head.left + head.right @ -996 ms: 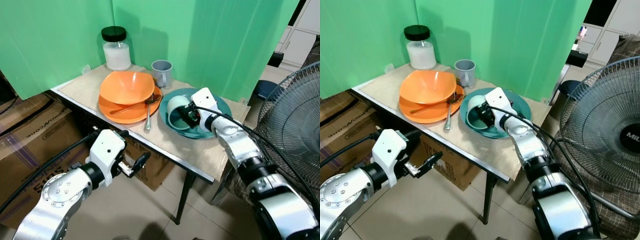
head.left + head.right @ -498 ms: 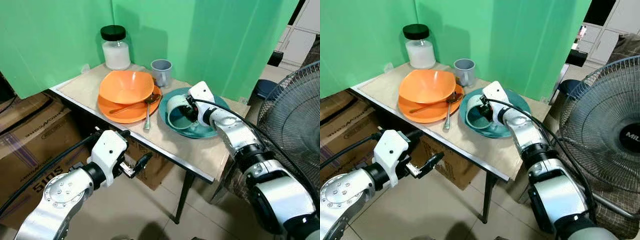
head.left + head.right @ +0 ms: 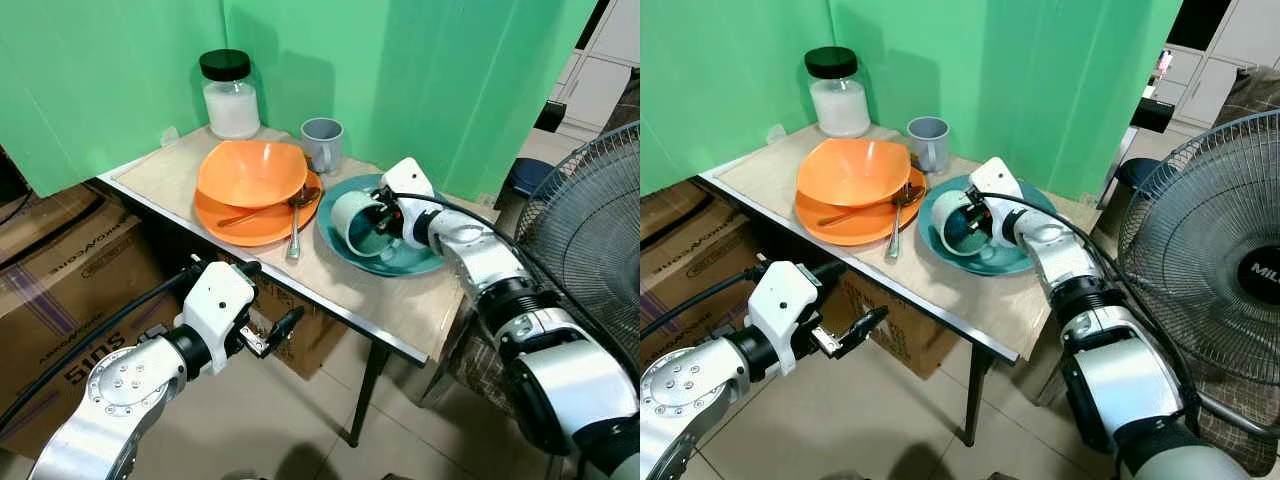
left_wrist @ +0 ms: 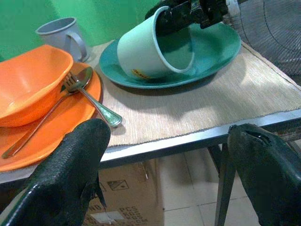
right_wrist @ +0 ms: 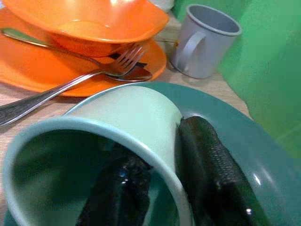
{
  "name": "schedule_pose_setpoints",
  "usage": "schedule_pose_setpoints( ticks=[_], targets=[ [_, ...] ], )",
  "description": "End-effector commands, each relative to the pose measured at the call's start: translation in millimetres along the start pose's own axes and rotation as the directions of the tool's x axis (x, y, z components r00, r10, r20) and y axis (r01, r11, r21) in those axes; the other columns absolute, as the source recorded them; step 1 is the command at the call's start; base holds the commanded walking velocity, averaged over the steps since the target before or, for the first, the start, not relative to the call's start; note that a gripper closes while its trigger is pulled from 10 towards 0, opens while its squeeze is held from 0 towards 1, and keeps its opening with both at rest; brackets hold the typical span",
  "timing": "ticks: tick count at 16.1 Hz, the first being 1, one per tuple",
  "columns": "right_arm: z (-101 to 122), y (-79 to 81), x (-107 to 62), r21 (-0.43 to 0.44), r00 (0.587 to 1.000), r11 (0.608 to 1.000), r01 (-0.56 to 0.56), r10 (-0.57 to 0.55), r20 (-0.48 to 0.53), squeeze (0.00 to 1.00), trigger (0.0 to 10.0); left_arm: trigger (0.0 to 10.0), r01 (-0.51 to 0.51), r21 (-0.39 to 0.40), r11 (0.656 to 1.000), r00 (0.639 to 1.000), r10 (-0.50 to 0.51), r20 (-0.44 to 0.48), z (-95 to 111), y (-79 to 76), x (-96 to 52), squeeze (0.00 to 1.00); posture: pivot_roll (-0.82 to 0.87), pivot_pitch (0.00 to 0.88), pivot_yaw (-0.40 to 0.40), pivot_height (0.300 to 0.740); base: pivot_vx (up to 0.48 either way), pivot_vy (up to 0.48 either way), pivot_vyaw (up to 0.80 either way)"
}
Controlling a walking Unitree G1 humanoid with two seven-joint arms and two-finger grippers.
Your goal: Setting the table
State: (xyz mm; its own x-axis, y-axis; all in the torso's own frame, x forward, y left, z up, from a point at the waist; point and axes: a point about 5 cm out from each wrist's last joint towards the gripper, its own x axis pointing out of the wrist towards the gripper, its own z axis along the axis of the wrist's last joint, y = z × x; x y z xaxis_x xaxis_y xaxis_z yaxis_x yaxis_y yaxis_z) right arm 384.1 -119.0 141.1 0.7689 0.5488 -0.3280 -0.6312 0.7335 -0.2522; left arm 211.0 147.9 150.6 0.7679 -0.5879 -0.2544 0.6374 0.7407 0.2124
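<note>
at frame centre the right gripper (image 3: 378, 215) pinches the rim of a pale green ceramic mug (image 3: 353, 222), one finger inside, one outside; the mug is tilted on its side over the round teal plate (image 3: 420, 259). the left gripper (image 3: 270, 333), lower left, hangs spread open just in front of the table edge. cardboard box (image 3: 75, 290) lettering is unreadable.

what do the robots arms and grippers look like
Both arms are jointed silver metal with black bands at the joints and white housings at the wrists. A black cable runs along each. The left gripper and right gripper each have two long black fingers with a textured, rubbery-looking surface.
</note>
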Motion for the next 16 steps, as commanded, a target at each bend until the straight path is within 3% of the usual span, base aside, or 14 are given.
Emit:
schedule_pose_setpoints(
  ticks=[1, 7, 10, 13, 14, 15, 16],
  targets=[
    [2.7, -2.9, -0.5, -0.018, 1.000, 0.999, -0.026, 0.026, -0.013, 0.00, 0.0, 10.0, 0.023, 0.001, 1.000, 1.000, -0.023, -0.009, -2.4, -2.0, 1.3, 0.00, 0.12, 0.000, -0.026, 0.740, 0.000, 0.000, 0.00],
    [28.2, -12.7, -3.1, -0.157, 0.988, 0.975, -0.155, 0.150, -0.042, 0.00, 0.0, 10.0, 0.033, -0.003, 0.999, 0.999, -0.033, -0.007, -3.8, -4.3, 3.1, 0.00, 0.11, 0.000, -0.035, 0.740, 0.000, 0.000, 0.00],
    [51.2, -27.3, -8.2, -0.302, 0.977, 0.931, -0.204, 0.177, -0.116, 0.00, 0.0, 10.0, 0.030, -0.012, 0.999, 1.000, -0.030, -0.001, -5.0, -6.9, 6.0, 0.00, 0.10, 0.000, -0.063, 0.740, 0.000, 0.000, 0.00],
    [58.8, -25.6, -4.5, -0.413, 0.957, 0.874, -0.257, 0.171, -0.234, 0.00, 0.0, 10.0, 0.026, -0.019, 0.999, 1.000, -0.026, -0.002, -7.2, -10.2, 6.7, 0.00, 0.09, 0.000, -0.088, 0.740, 0.000, 0.000, 0.00],
    [57.0, -23.6, -2.5, -0.474, 0.947, 0.837, -0.272, 0.147, -0.284, 0.00, 1.3, 10.0, 0.026, -0.020, 0.999, 1.000, -0.026, -0.003, -7.7, -11.0, 6.2, 0.00, 0.10, 0.000, -0.092, 0.740, 0.000, 0.000, 0.00],
    [56.1, -21.8, -1.3, -0.489, 0.940, 0.822, -0.290, 0.148, -0.309, 0.00, 10.0, 10.0, 0.026, -0.021, 0.999, 1.000, -0.026, -0.004, -8.0, -11.5, 5.8, 0.00, 0.10, 0.000, -0.096, 0.740, 0.000, 0.000, 0.00],
    [55.8, -20.2, -0.6, -0.491, 0.933, 0.816, -0.307, 0.156, -0.324, 0.00, 10.0, 10.0, 0.025, -0.023, 0.999, 1.000, -0.025, -0.005, -8.2, -12.0, 5.4, 0.00, 0.10, 0.000, -0.097, 0.740, 0.000, 0.000, 0.00]
  ],
)
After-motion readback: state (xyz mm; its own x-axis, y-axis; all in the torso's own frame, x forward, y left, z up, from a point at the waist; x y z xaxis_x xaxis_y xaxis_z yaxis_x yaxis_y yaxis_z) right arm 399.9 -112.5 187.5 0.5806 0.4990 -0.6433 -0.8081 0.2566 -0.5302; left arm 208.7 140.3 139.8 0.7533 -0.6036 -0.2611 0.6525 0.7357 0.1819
